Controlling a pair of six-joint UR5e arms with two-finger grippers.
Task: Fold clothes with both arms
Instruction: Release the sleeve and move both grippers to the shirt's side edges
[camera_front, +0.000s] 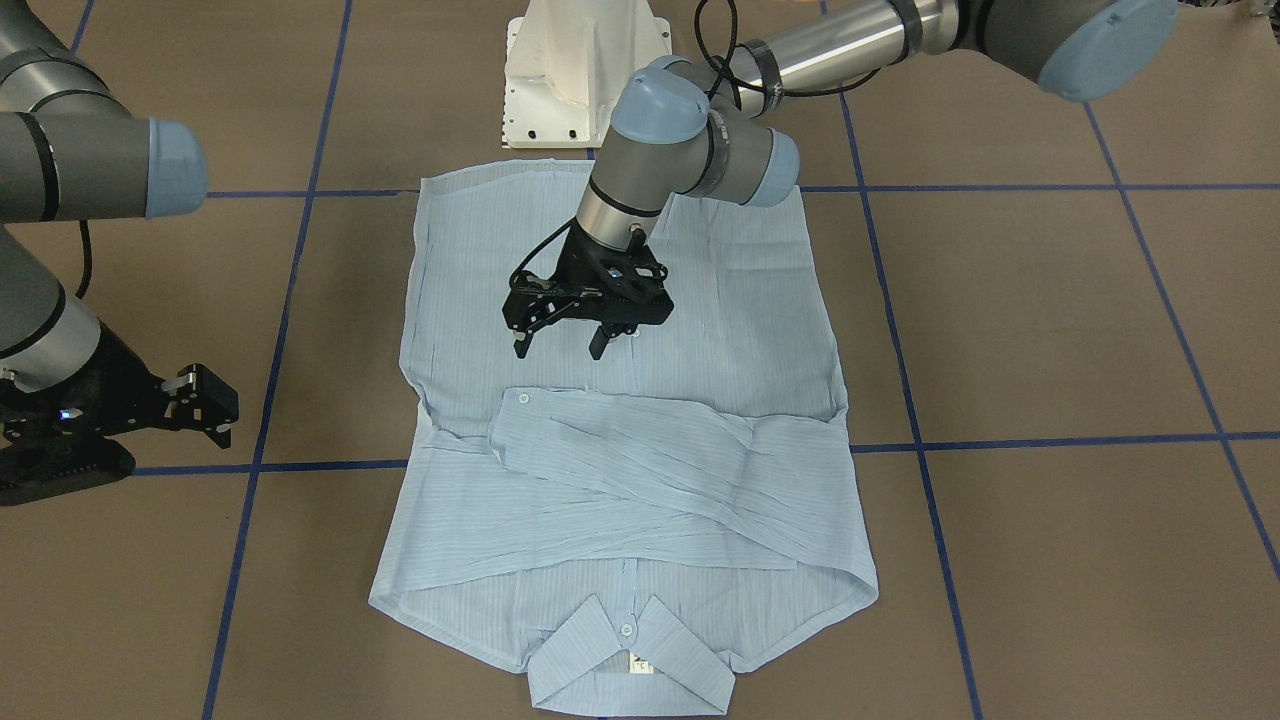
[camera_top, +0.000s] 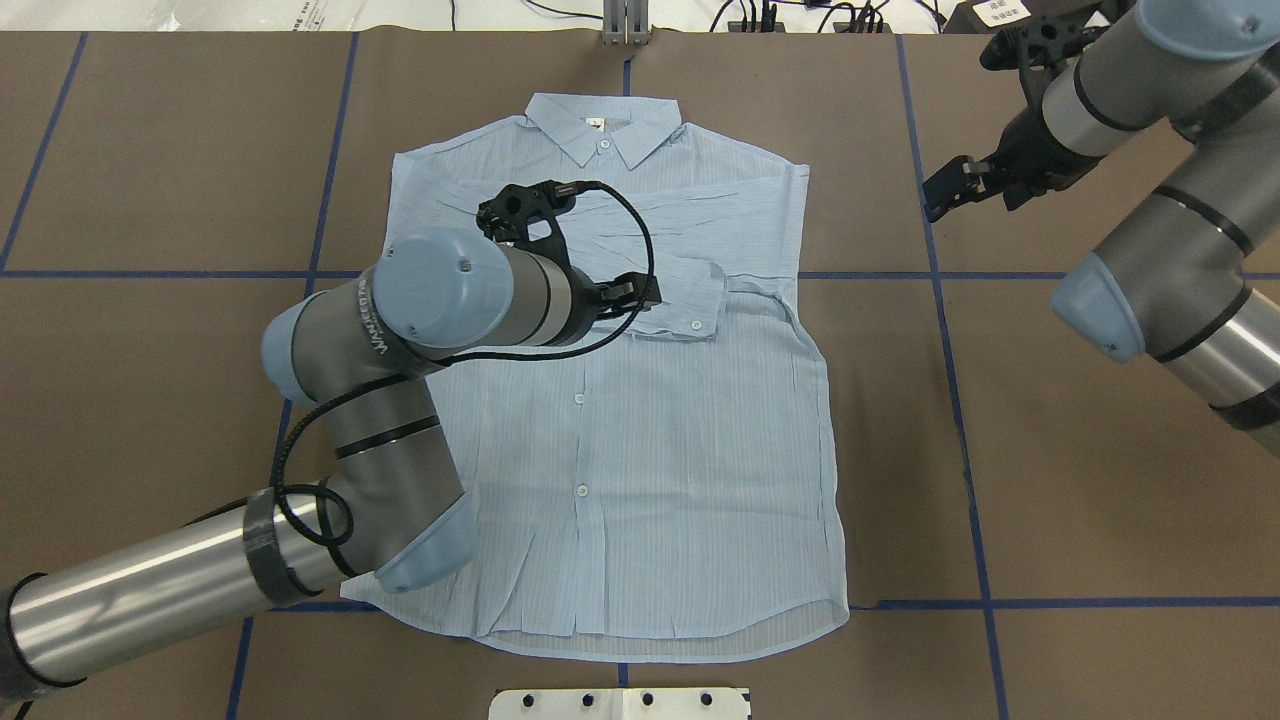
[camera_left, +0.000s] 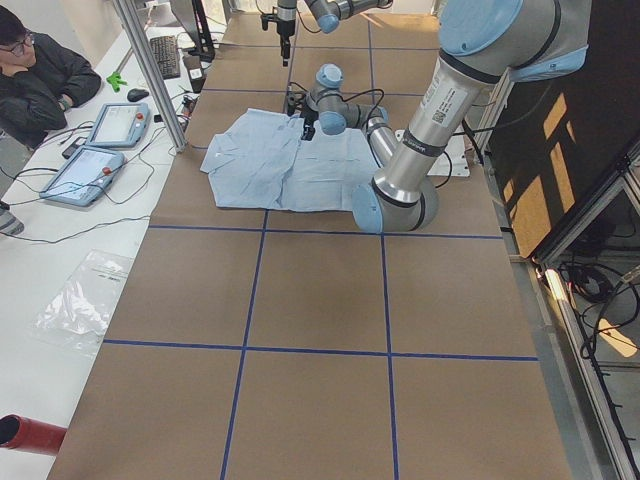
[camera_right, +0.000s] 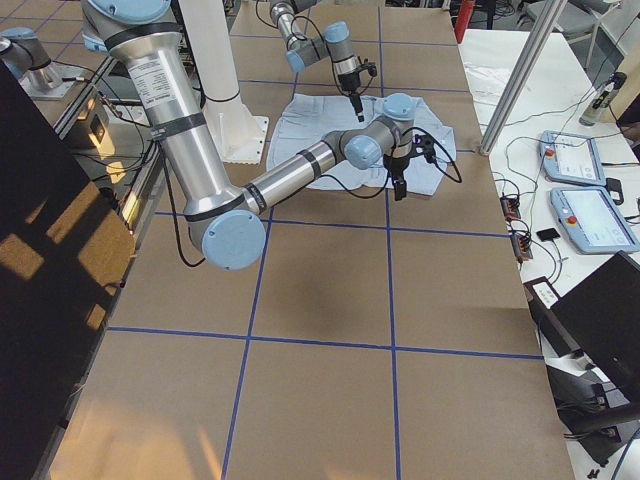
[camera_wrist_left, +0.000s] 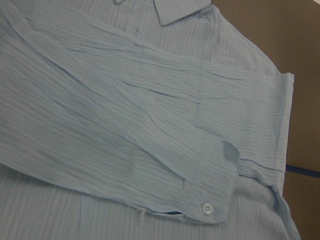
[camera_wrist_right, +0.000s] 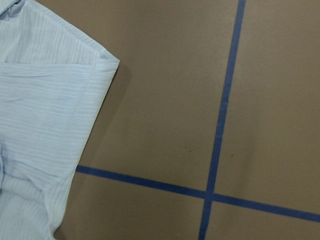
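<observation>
The light blue striped shirt (camera_front: 620, 470) (camera_top: 640, 450) lies flat and face up on the brown table, collar (camera_front: 630, 660) away from the robot. Both sleeves are folded across the chest, with a buttoned cuff (camera_front: 520, 400) (camera_wrist_left: 210, 190) on top. My left gripper (camera_front: 558, 350) hangs open and empty just above the shirt's middle, near that cuff. The right gripper (camera_front: 205, 402) (camera_top: 948, 188) is off the cloth beside the shirt's shoulder, well above the table, open and empty. In the right wrist view only the shirt's shoulder corner (camera_wrist_right: 40, 100) shows.
The white pedestal base (camera_front: 570, 70) stands at the shirt's hem end. Blue tape lines (camera_wrist_right: 220, 125) cross the brown table. In the exterior left view a person (camera_left: 35, 80) sits past the table's edge beside control tablets (camera_left: 95, 150) and a metal post (camera_left: 150, 70).
</observation>
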